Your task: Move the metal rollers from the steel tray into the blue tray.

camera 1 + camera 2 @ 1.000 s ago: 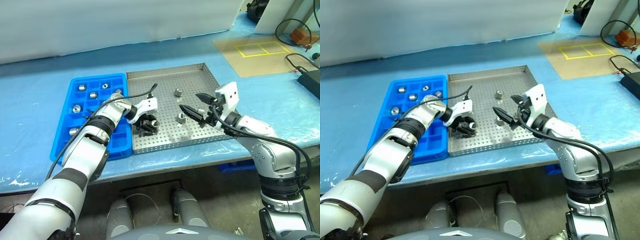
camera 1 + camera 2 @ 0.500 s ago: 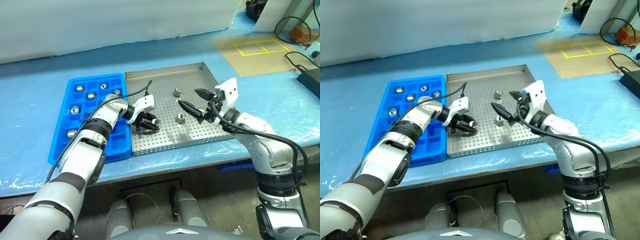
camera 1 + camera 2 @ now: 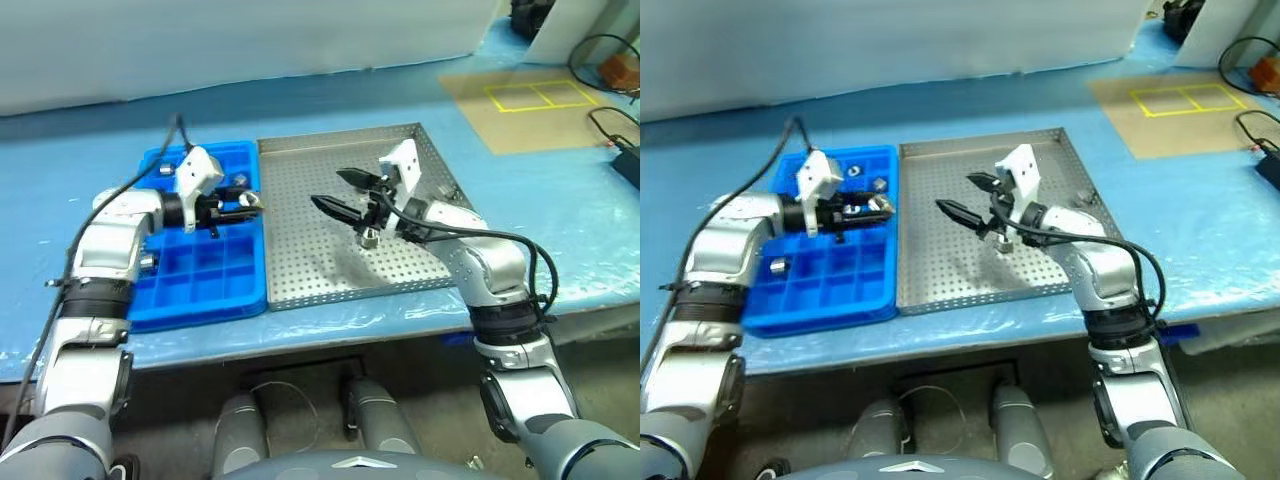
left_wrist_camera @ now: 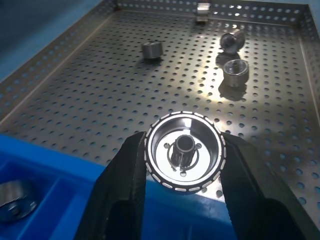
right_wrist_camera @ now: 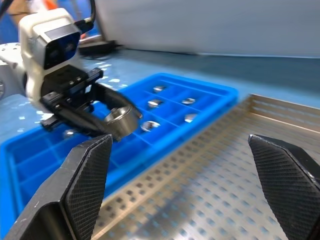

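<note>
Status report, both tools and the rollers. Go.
Left tool shut on one metal roller, over the blue tray. Right tool open, empty, above the steel tray. Rollers remain there. Nothing blocking.

Your robot's two arms are built of smooth silver-grey shells broken by black bands at the joints. The left arm runs up the left side of the frame; a thin black cable loops loose above its wrist. The right arm carries a similar black cable curving along its forearm. Each wrist bears a white boxy camera housing. The left gripper and right gripper have tapered black fingers with cross-hatched, textured pads.
</note>
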Tool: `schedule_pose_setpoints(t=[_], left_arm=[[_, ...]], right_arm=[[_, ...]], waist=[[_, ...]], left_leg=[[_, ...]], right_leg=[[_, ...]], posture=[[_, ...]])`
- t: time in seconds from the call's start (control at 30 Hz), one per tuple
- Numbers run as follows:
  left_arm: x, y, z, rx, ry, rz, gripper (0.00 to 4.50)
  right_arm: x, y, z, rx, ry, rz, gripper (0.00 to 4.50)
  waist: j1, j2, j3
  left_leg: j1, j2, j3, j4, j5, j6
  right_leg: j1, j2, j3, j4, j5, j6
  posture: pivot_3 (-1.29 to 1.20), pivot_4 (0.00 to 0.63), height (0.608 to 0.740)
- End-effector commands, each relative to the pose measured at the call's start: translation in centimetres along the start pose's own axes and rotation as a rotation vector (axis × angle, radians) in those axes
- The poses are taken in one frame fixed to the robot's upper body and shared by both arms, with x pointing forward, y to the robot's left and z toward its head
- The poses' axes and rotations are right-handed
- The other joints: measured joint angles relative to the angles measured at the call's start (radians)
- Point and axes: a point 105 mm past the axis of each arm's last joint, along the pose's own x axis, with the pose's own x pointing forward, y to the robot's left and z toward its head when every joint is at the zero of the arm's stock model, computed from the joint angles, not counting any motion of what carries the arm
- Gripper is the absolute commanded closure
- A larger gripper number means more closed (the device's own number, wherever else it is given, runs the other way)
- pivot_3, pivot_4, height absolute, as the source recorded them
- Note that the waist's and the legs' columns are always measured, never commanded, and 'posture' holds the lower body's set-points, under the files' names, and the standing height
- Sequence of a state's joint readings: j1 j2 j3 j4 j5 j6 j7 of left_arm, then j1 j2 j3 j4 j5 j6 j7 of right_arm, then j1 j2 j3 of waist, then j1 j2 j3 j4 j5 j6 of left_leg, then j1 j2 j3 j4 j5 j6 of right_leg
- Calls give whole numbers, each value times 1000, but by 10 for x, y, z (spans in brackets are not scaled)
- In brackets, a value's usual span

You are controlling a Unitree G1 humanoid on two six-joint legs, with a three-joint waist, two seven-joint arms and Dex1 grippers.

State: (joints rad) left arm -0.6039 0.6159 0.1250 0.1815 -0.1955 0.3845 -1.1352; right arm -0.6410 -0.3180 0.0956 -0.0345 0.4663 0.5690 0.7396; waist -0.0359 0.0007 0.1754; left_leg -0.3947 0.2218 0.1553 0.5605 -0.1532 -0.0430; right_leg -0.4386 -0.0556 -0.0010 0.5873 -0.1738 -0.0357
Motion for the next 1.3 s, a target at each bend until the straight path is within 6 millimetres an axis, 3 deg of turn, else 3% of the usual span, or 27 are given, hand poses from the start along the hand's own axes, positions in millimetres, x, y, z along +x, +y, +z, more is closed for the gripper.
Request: schedule_pose_setpoints(t=[0.03,0.17,0.3,0.7,1.03,1.23,1.27,1.3], left_arm=[[-35,17,4,34,-19,214,2769],[-47,29,-11,40,-8,386,2769],[-49,26,-30,13,27,422,2769],[-22,34,-65,-71,74,413,2769],[-14,38,-81,-73,164,381,2769],[-9,39,-78,-101,151,353,712],[-7,39,-76,-98,147,344,424],[-5,40,-72,-96,136,341,424]], right_arm=[[12,5,9,-26,-29,80,0],[24,11,9,-23,-32,141,0],[27,15,10,-24,-31,182,0],[18,12,9,-36,-15,154,0],[7,11,6,-28,-7,113,0],[6,9,7,-30,-14,90,0],[6,9,7,-30,-15,87,0],[6,8,7,-31,-15,83,0]], waist=[[16,0,0],[56,0,0],[84,-1,0],[81,-1,0],[76,-2,0],[75,-2,0],[75,-2,0],[75,-2,0]], left_leg=[[1,0,0,0,0,-1],[2,0,0,0,2,-3],[1,0,0,0,2,-4],[0,0,-1,0,3,-5],[1,0,0,0,5,-8],[4,0,0,0,5,-7],[4,0,0,0,5,-7],[4,0,0,0,5,-7]], right_leg=[[0,0,0,1,0,0],[0,-1,-1,3,0,0],[1,-2,-1,3,0,0],[0,-1,-2,4,0,0],[0,-1,-1,5,0,0],[1,-1,0,6,0,0],[1,-1,0,6,0,0],[1,-1,0,6,0,0]], posture=[[-114,150,740],[-69,150,740],[-45,150,740],[-122,150,740],[-172,150,740],[-190,150,740],[-197,150,740],[-200,150,740]])
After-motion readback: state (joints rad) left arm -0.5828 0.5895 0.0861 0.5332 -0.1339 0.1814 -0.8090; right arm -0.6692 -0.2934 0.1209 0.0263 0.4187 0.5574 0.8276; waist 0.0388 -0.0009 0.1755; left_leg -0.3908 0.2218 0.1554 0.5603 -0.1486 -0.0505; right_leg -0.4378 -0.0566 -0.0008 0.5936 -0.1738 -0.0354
